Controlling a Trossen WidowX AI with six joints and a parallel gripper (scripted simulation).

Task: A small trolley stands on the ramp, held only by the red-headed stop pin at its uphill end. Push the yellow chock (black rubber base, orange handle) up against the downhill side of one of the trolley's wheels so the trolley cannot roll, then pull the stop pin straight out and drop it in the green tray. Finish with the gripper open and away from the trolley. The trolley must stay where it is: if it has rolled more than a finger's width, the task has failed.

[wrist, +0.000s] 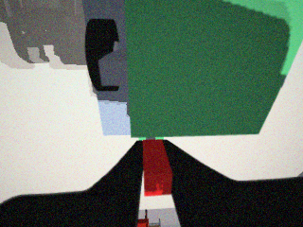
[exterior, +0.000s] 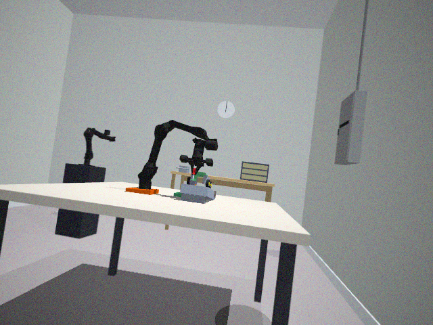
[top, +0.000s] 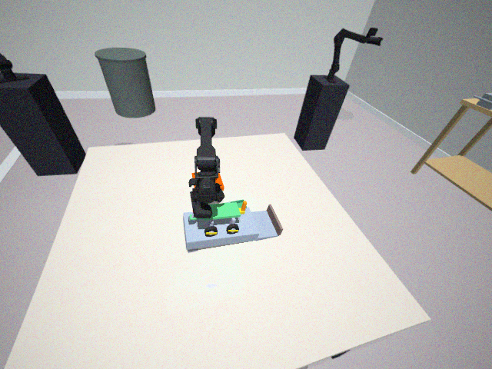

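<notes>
My gripper point(top: 202, 213) point(exterior: 193, 170) point(wrist: 151, 145) is shut on the red head of the stop pin point(exterior: 193, 169) point(wrist: 157, 167) at the trolley's uphill end. Whether the pin's lower end sits in the ramp is unclear. The green-decked trolley point(top: 226, 211) point(exterior: 201, 174) point(wrist: 204, 71) stands on the grey-blue ramp point(top: 254, 227) point(exterior: 195, 191) point(wrist: 115, 118). The chock point(top: 244, 207) shows its orange handle and some yellow at the trolley's downhill end; its contact with a wheel is hidden. The green tray point(exterior: 177, 194) lies behind the ramp, mostly hidden in the top view.
A brown end board point(top: 274, 219) stands at the ramp's downhill end. My arm's orange base point(top: 219, 181) point(exterior: 141, 191) is on the cream table point(top: 301, 274) point(exterior: 244, 213) behind the ramp. Other arms on black pedestals point(top: 321, 114) point(exterior: 78, 199) stand beyond the table.
</notes>
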